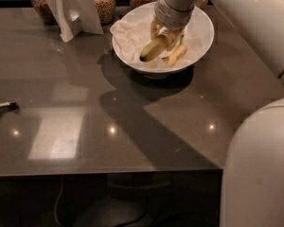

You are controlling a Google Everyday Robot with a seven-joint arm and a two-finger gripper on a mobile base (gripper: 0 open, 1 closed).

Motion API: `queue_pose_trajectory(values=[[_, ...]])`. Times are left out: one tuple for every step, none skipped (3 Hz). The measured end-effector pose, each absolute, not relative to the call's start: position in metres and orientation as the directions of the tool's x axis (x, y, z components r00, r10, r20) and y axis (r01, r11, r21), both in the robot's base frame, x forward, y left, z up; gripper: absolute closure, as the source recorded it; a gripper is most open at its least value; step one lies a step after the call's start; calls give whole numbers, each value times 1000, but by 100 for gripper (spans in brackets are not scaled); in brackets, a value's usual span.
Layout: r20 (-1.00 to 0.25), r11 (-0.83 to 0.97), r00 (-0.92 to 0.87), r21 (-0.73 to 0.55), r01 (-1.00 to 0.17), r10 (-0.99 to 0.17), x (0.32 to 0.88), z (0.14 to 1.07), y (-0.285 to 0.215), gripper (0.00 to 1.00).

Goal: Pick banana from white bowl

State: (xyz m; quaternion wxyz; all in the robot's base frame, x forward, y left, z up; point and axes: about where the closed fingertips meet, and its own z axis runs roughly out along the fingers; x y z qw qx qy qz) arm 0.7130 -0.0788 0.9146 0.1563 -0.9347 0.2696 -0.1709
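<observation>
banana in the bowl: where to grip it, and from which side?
Mid-body, from straight above, closing across its width. The banana lies slanted in the bowl, dark tip down toward the near-left, upper end under the end effector, which is down inside the bowl over it. A paler banana lies close beside it and the bowl wall blocks side approaches, so top-down looks safest.

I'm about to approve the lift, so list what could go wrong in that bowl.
1. The hand sits low in the white bowl over the banana; a paler banana lying right beside it could be dragged along or taken instead.
2. The crumpled paper under the fruit could snag and come up too.
</observation>
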Motion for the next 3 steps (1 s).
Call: queue_pose_trajectory(values=[[218,-789,795,-423,-446,-567,703,929,-88,100],[105,-744,810,-477,-469,-577,691,940,-101,100],[-34,-676,825,-554,-486,-565,674,969,-101,100]])
